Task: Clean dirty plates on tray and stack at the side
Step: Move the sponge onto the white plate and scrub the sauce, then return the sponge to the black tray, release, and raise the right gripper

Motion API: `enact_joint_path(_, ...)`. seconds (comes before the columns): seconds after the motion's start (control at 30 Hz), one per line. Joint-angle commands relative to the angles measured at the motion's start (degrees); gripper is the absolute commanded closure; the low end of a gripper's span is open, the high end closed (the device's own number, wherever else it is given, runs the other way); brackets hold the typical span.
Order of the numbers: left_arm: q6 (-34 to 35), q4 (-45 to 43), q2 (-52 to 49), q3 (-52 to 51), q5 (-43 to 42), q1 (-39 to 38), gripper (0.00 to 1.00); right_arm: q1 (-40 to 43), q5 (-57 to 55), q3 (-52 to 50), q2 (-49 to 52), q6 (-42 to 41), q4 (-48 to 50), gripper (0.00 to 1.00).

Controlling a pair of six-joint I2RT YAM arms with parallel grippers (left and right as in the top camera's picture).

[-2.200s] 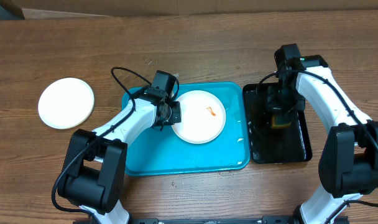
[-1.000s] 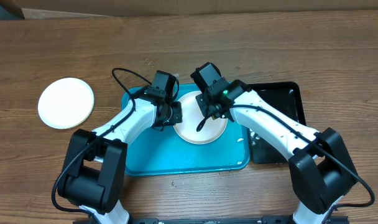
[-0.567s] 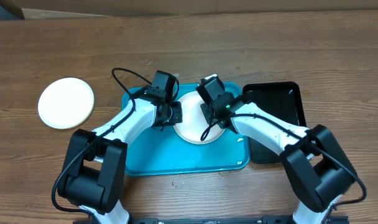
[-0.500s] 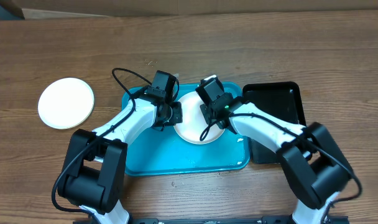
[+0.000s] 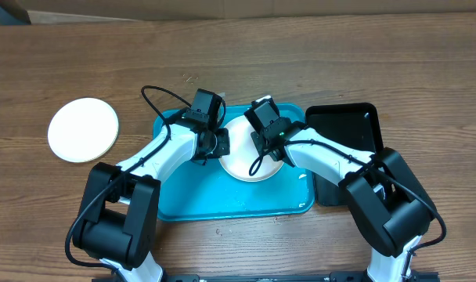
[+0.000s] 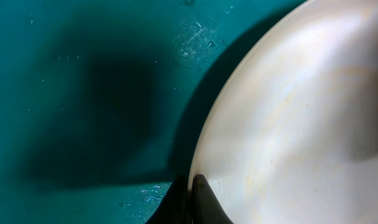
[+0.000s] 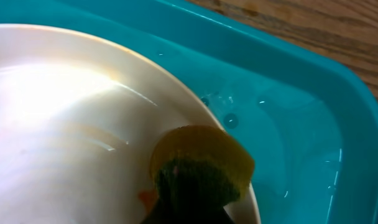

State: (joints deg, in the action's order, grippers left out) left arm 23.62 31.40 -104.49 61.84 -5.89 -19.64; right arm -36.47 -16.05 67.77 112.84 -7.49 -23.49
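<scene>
Scrubbing the plate [image 5: 242, 163] on the blue tray [image 5: 222, 200]
My left gripper [image 5: 217, 143] pinches its left rim; my right gripper [image 5: 268, 149] clamps a sponge [image 7: 201, 158] beside an orange smear [image 7: 145, 196] (close to the rim). Pressing hard there could tip the plate or pull it loose.

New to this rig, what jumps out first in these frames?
Both arms meet over one white plate in the turquoise tray at centre: the left claw pinches its rim while the right claw presses a yellow-green sponge onto it. A second white plate lies alone on the table, far left.
</scene>
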Motion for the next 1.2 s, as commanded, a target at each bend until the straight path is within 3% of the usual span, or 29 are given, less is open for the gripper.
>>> enact_joint_path(0.0,-1.4,0.0,-0.5,-0.6,0.0,0.1,0.96,0.2,9.9,-0.5,3.0,-0.3,-1.1,0.96)
enact_joint_path(0.17,-1.4,0.0,-0.5,-0.6,0.1,0.1,0.96,0.4,16.4,-0.5,3.0,-6.1,-1.3,0.96)
enact_joint_path(0.47,-1.8,0.0,-0.5,-0.6,0.1,0.1,0.96,1.3,35.4,0.5,2.7,-6.3,0.2,0.96)
enact_joint_path(0.73,-2.0,0.0,-0.5,-0.6,0.1,0.1,0.96,9.6,50.7,10.2,-3.1,-6.2,-7.4,0.96)
enact_joint_path(0.93,-2.0,0.0,-0.5,-0.6,0.1,0.1,0.96,17.6,48.2,14.8,-9.0,-1.8,-22.0,0.96)
enact_joint_path(1.17,-2.0,0.0,-0.5,-0.6,0.1,0.1,0.95,27.6,25.0,13.8,-10.6,-1.0,-35.5,0.96)
